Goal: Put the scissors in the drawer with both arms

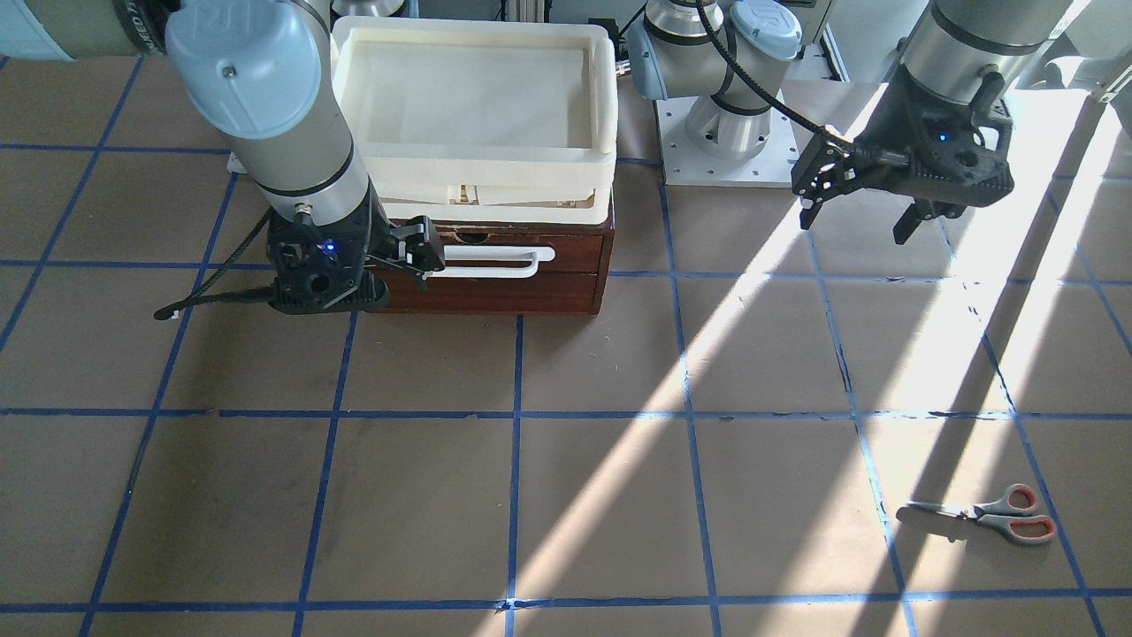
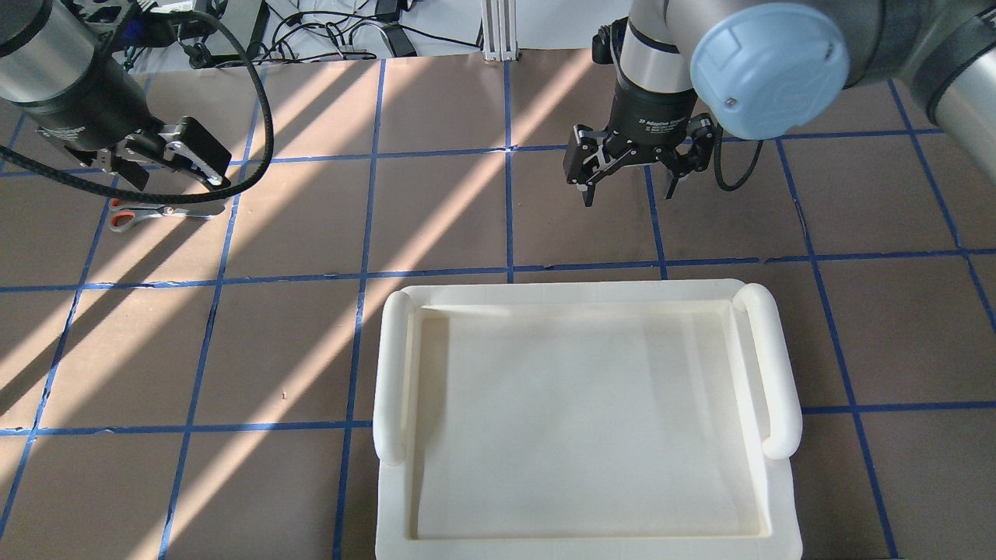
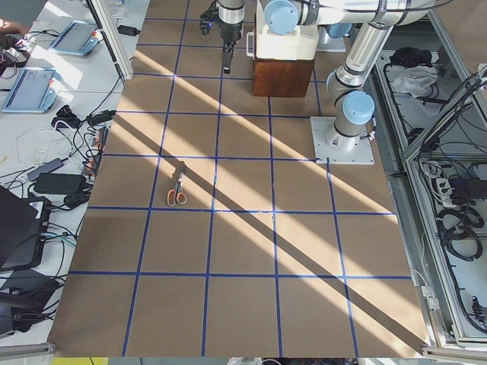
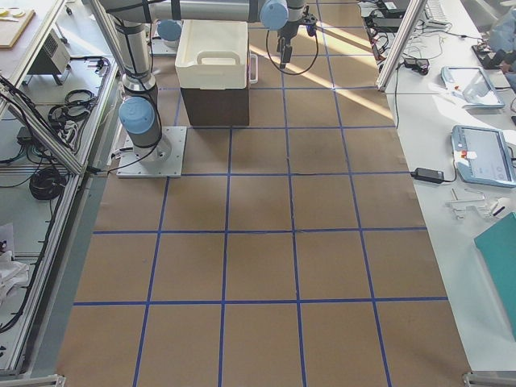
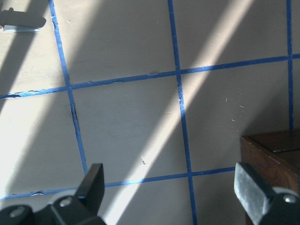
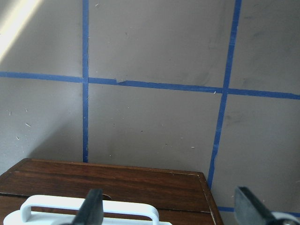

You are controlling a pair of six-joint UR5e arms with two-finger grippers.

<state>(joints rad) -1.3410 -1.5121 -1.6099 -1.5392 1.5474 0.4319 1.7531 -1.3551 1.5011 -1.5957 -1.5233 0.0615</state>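
The scissors (image 1: 990, 515), grey handles lined orange-red, lie flat on the brown table near the operators' side; they also show in the overhead view (image 2: 156, 211), and a blade tip shows in the left wrist view (image 5: 21, 21). My left gripper (image 1: 856, 226) hangs open and empty, high above the table and apart from them. The drawer (image 1: 495, 265) is shut, with a dark wood front and a white bar handle (image 1: 504, 259). My right gripper (image 1: 423, 261) is open in the air, its fingers (image 6: 91, 208) wide apart, higher than the handle and out in front of it.
A cream plastic tray (image 1: 610, 106) sits on top of the dark wood cabinet and hides it in the overhead view (image 2: 393, 373). The left arm's base plate (image 1: 725, 164) stands beside the cabinet. Blue tape lines grid the table.
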